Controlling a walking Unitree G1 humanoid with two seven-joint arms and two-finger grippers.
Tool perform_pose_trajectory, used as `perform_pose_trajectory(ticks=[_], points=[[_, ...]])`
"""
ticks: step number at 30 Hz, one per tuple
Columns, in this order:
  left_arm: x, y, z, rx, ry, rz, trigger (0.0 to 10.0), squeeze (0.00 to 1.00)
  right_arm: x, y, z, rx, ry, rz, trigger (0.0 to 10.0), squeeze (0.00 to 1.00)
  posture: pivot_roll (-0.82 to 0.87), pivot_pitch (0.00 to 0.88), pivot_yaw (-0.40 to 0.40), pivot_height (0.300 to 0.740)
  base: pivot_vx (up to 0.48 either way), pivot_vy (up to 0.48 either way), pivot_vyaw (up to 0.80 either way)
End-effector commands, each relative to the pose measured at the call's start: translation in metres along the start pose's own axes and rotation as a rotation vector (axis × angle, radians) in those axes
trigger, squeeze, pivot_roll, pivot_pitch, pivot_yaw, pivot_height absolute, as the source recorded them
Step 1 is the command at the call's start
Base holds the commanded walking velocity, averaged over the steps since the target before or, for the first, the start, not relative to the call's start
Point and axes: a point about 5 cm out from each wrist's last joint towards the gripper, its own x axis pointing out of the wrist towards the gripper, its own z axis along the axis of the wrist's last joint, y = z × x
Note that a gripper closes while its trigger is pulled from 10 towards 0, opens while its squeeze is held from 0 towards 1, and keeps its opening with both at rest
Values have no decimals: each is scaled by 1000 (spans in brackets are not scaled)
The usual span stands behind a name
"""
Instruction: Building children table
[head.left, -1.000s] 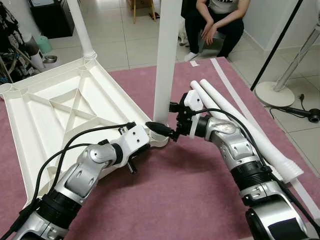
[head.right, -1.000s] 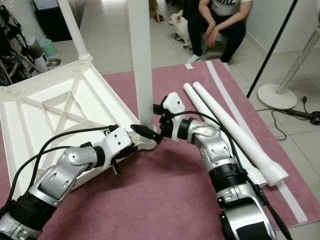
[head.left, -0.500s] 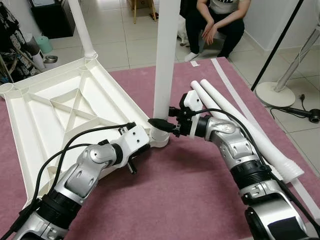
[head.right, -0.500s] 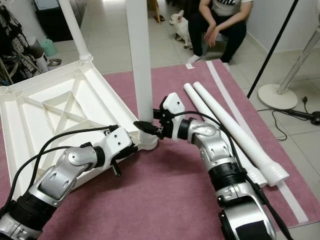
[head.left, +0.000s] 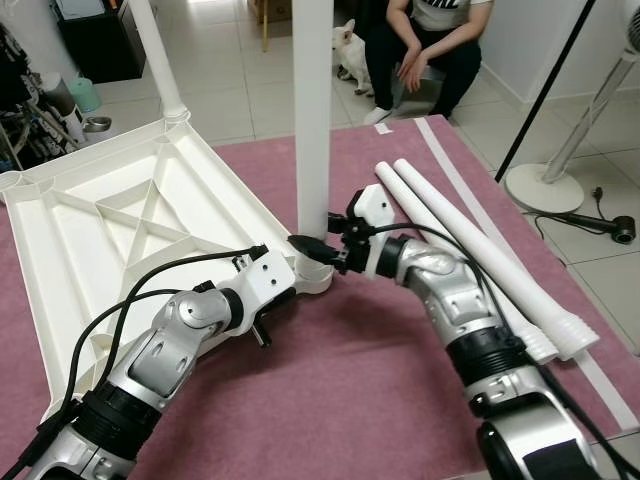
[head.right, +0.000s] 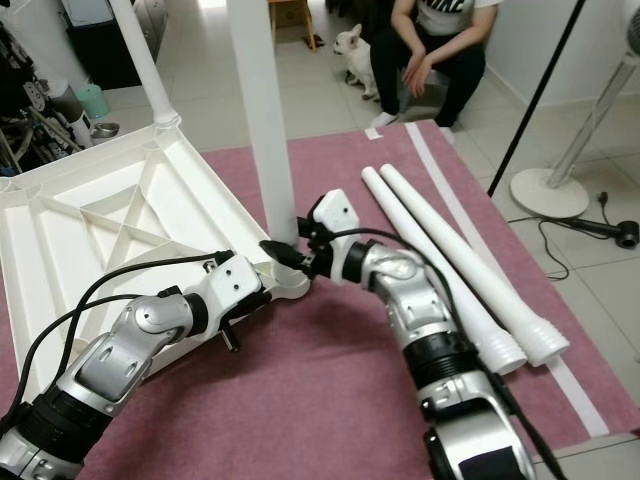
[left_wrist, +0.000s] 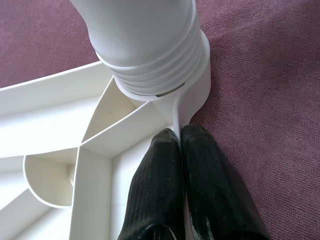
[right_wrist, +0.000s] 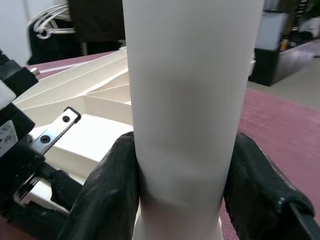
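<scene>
A white tabletop (head.left: 120, 215) lies upside down on the maroon rug. One white leg (head.left: 313, 110) stands upright in its near corner socket (left_wrist: 165, 75). My right gripper (head.left: 312, 245) is shut on this leg just above the socket, one finger (right_wrist: 112, 175) on each side of the tube (right_wrist: 185, 100). My left gripper (left_wrist: 179, 132) is shut on the tabletop's thin rim beside that socket. A second leg (head.left: 160, 60) stands in the far corner. Two loose legs (head.left: 470, 240) lie on the rug to the right.
A person (head.left: 425, 40) sits on the tiled floor beyond the rug with a small dog (head.left: 348, 50) beside them. A fan stand (head.left: 550, 185) and a slanted black pole (head.left: 540, 90) are at the right. Dark furniture (head.left: 95, 35) stands at the back left.
My right gripper has moved only slightly at the leg's lower end. The left gripper has kept its hold. The camera has shifted slightly.
</scene>
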Motion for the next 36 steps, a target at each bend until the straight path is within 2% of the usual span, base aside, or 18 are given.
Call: perform_pose_trajectory(ticks=[1,2,3,6,8,10,11,12,19,20,21,22,23,27,28,29,31,36], points=[[0,-7,-14,-20,69,-32,10000,0,4,4,-23,28,113,-127,10000,0,30,0,89,740,0,0,0],[0,-6,-13,-20,65,-31,10000,0,7,4,-29,41,128,-233,10000,0,26,0,90,740,0,0,0],[0,-6,-13,-20,65,-31,10000,0,7,4,-29,41,128,-233,10000,0,26,0,90,740,0,0,0],[0,-3,-11,-20,60,-28,10000,0,11,7,-37,60,159,-400,10000,0,25,0,92,740,0,0,0],[0,-3,-11,-20,60,-28,10000,0,11,7,-37,60,159,-400,10000,0,25,0,92,740,0,0,0],[-1,1,-9,-14,55,-24,10000,0,15,10,-45,86,210,-587,10000,0,22,0,96,740,0,0,0],[-1,1,-9,-14,55,-24,10000,0,15,10,-45,86,210,-587,10000,0,22,0,96,740,0,0,0],[-1,3,-9,-11,54,-22,10000,0,17,12,-48,100,231,-661,10000,0,22,0,97,740,0,0,0],[-1,4,-9,-9,58,-18,10000,0,25,18,-47,66,245,-725,10000,0,21,0,96,740,0,0,0],[-1,4,-10,-10,59,-16,10000,0,27,19,-45,66,233,-726,10000,267,23,0,91,740,0,0,0],[-1,4,-10,-10,59,-16,10000,0,27,19,-45,66,233,-726,10000,267,23,0,91,740,0,0,0],[-2,4,-10,-11,60,-16,10000,0,27,19,-44,68,222,-727,10000,796,23,0,91,740,0,0,0],[-1,4,-10,-12,60,-15,10000,0,29,20,-40,76,186,-710,10000,1000,23,0,91,740,0,0,0],[-1,4,-10,-13,62,-15,10000,0,33,23,-31,117,103,-657,10000,1000,24,0,91,740,0,0,0],[-1,4,-10,-13,63,-15,10000,0,35,27,-23,131,48,-568,10000,933,22,0,93,740,0,0,0],[-1,4,-10,-13,63,-16,10000,0,36,31,-17,136,9,-505,10000,0,22,0,93,740,0,0,0],[-1,4,-10,-12,62,-17,10000,0,32,33,-5,121,-63,-394,10000,0,20,0,94,740,0,0,0],[-3,4,-10,-9,60,-22,10000,0,20,31,5,73,-101,-289,10000,0,18,0,95,740,0,0,0]])
